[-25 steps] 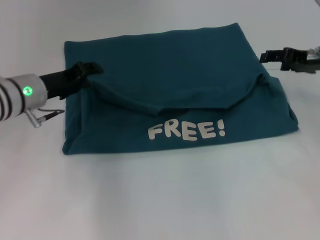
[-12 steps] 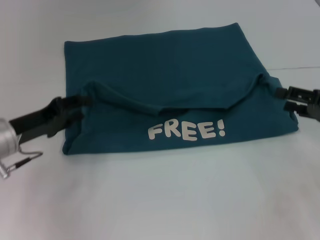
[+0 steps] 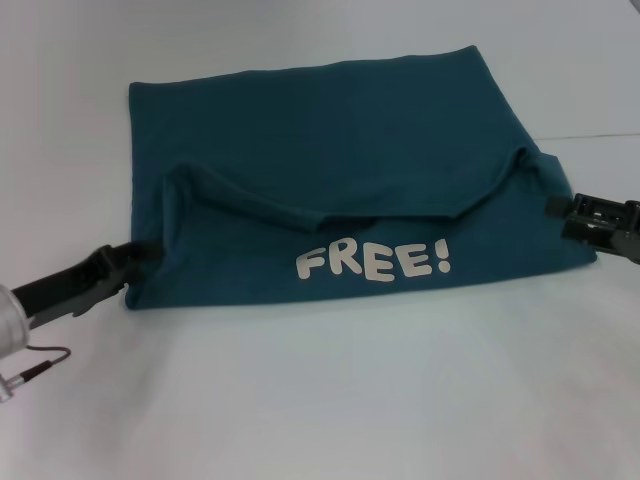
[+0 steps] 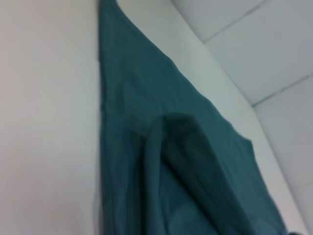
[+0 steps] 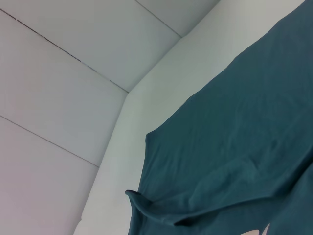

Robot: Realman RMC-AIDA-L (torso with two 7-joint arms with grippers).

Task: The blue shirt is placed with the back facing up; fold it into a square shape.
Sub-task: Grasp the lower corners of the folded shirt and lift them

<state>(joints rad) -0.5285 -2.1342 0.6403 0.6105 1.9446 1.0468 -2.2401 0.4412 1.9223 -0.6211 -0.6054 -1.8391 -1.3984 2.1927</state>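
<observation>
The shirt (image 3: pixel 330 190) lies folded on the tabletop (image 3: pixel 320 400). Its near corners should be gripped evenly by left end effector (image 3: pixel 140 258) and right end effector (image 3: pixel 560 207); their fingers are apart

The blue shirt (image 3: pixel 330 170) is showing a dark teal-blue all over, plain and unpatterned across its back panel. Its folded-up front flap is carrying white "FREE!" lettering (image 3: pixel 373 263), lying between the two grippers. The left gripper (image 3: pixel 140 256) is appearing black, with a silver wrist section behind it. The right gripper (image 3: pixel 560 207) is appearing black too. The table (image 3: pixel 330 400) is showing plain white around the cloth, and the wall panels (image 5: pixel 73 73) are looking pale grey-white with thin dark seams.
</observation>
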